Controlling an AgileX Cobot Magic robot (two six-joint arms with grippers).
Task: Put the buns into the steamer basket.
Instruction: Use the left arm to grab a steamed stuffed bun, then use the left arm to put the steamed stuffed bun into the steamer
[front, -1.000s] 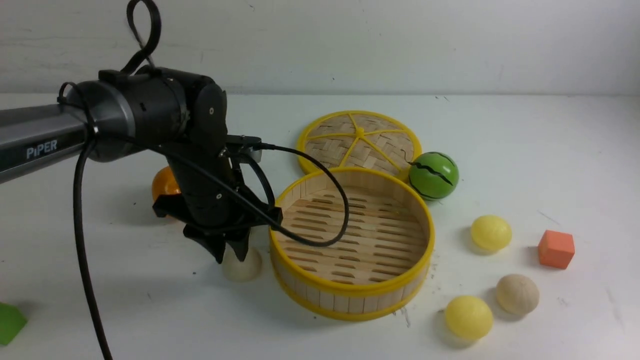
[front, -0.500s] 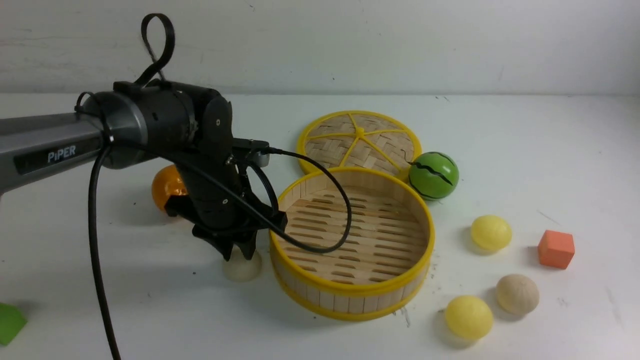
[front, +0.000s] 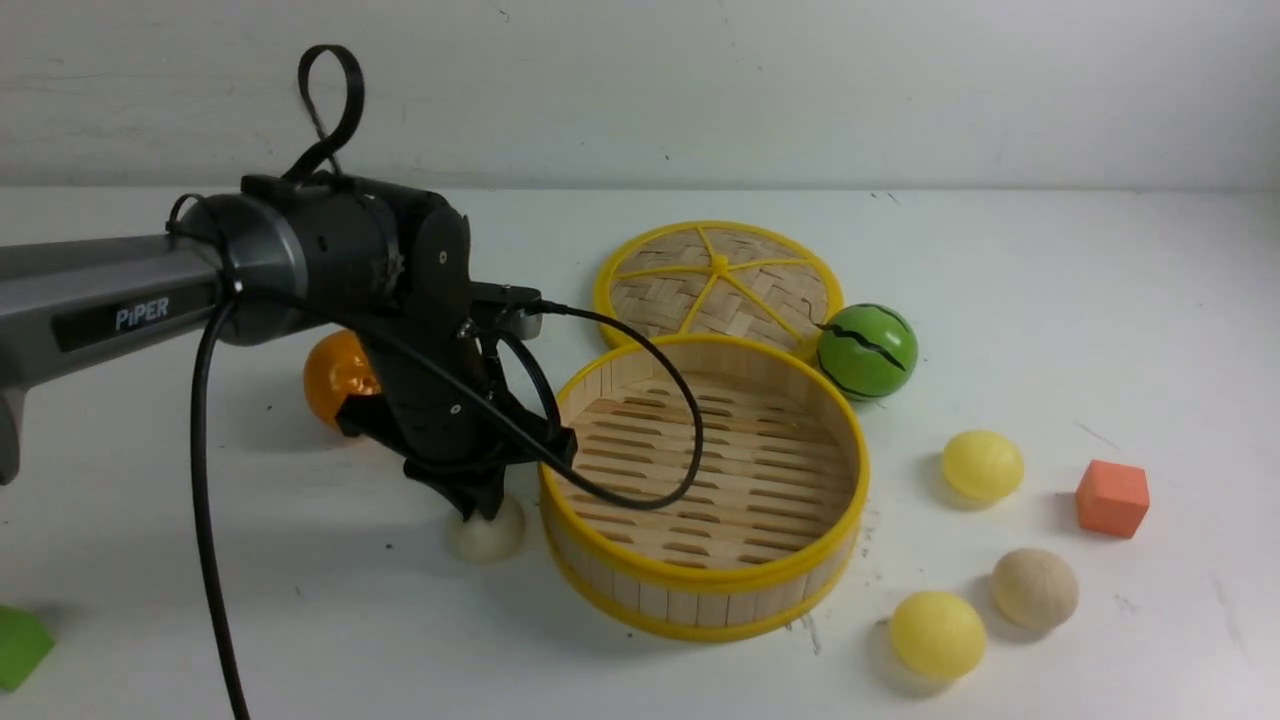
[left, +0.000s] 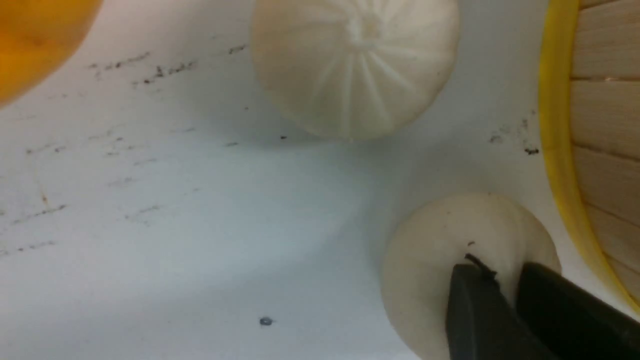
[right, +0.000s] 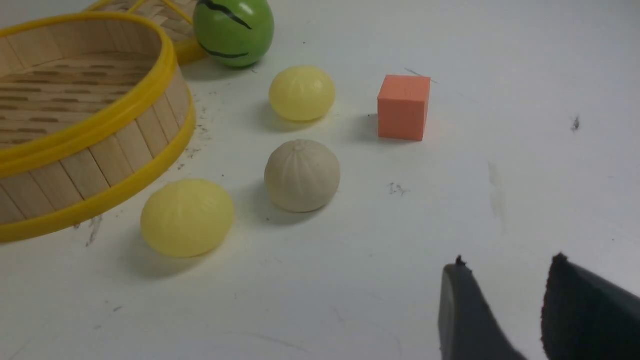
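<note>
My left gripper (front: 482, 512) points down beside the steamer basket (front: 705, 585), shut on the top of a cream-white bun (front: 487, 535) that rests on the table. In the left wrist view its two fingertips (left: 470, 280) pinch that bun (left: 430, 270), with only a sliver of it between them. A second pleated cream bun (left: 355, 65) lies just beyond; the arm hides it in the front view. The basket holds nothing. Right of it lie two yellow buns (front: 982, 465) (front: 937, 634) and a beige pleated bun (front: 1035, 588). My right gripper (right: 505, 265) hangs open over bare table.
The woven lid (front: 720, 280) lies flat behind the basket, with the green striped ball (front: 867, 351) against it. The orange (front: 335, 375) sits behind my left arm. An orange cube (front: 1112, 498) stands at the right, a green block (front: 20, 645) at the front left edge.
My left arm has shifted a little to the right and lower, and its jaws have closed from wide apart onto the cream bun. Nothing else has moved.
</note>
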